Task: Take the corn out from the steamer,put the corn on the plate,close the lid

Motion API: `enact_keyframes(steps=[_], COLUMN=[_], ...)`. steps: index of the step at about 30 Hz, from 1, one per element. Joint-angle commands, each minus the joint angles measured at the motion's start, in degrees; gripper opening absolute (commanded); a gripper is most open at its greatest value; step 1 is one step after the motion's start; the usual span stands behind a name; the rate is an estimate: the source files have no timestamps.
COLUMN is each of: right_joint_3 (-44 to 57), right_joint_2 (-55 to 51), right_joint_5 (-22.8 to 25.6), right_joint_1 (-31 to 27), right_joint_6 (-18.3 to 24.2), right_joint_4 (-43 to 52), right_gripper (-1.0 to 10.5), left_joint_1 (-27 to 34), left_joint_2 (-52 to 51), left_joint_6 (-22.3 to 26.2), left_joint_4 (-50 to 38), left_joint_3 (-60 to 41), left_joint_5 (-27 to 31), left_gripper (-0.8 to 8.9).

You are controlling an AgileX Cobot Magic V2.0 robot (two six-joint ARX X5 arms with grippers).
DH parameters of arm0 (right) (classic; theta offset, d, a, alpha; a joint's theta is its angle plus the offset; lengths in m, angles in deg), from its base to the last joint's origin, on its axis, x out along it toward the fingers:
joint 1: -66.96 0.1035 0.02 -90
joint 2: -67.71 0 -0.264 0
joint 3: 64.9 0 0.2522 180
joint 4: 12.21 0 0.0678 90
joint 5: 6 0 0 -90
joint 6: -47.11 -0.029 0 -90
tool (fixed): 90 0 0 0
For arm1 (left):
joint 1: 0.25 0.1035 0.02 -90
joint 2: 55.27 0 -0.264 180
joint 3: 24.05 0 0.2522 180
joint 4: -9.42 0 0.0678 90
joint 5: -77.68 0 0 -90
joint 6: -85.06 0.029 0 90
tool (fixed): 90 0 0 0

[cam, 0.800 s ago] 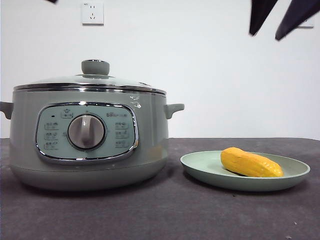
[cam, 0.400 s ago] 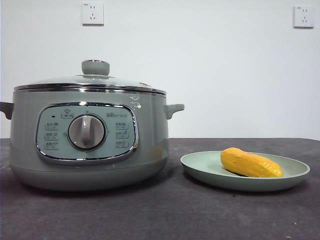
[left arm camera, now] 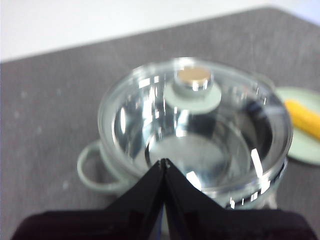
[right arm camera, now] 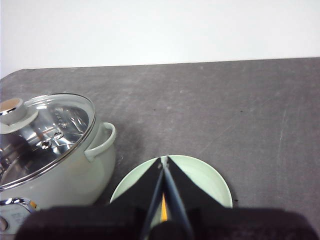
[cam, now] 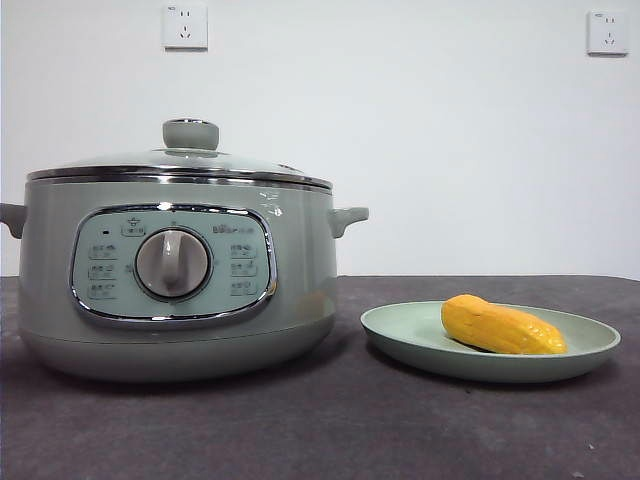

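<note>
Fingers of both grippers are pressed together, empty: left gripper [left arm camera: 164, 162] short of the steamer [left arm camera: 195, 125], right gripper [right arm camera: 164, 160] short of the plate [right arm camera: 210, 175]. Two dark tips seen a second ago have left the front view, so the job looks finished. Yellow corn [cam: 502, 326] lies on the plate; domed glass covers the steamer [cam: 175, 275].

Dark grey table [cam: 340, 420], steamer [cam: 175, 270], plate [cam: 490, 345] beside it
</note>
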Motion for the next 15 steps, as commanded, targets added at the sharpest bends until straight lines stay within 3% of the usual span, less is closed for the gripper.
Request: enact_keyframes(steps=[1,13,15], right_joint_3=[0.35,0.35,0.35], right_joint_2=[-0.04,-0.07,-0.07], right_joint_5=[0.0,0.24,0.33], right_joint_1=[0.09,0.07,0.07], right_joint_6=[-1.16,-1.16,-1.16], right_joint_4=[0.33,0.24,0.15], right_gripper=[0.0,0.0,0.0], left_joint_1=[-0.07,-0.22,0.11], left_joint_2=[0.59,2.03,-0.11], left_joint_6=[0.31,0.35,2.34], left_joint_4=[1.55,2.43,3.76], left_joint_3=[-0.33,-0.33,-0.33], left_joint_5=[0.0,-0.09,1.03], left_gripper=[-0.04,-0.04,-0.04])
